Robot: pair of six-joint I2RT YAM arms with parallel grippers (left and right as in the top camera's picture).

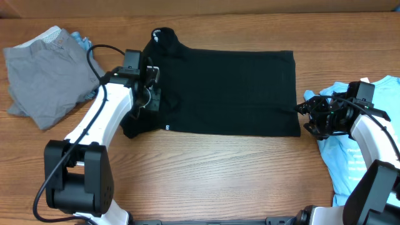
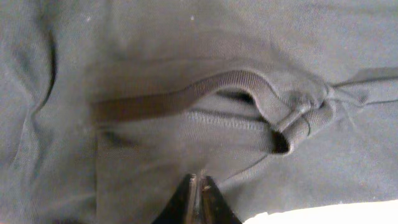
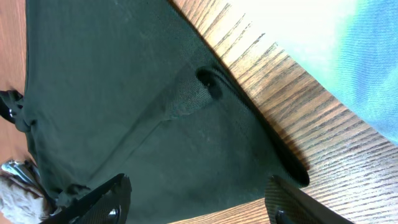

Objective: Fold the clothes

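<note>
Pinching black T-shirt (image 1: 231, 90) edge, perhaps

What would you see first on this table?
The big black T-shirt spread flat in the middle of the wooden table. The left gripper sits over its left end with jaws shut, and the right gripper stands open at its right edge. A grey garment lies far left, a light-blue tee far right.

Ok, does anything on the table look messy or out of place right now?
Yes. The black T-shirt lies mostly flat, but its left end is bunched and twisted where the left gripper sits. The grey garment at the far left is roughly folded.
</note>
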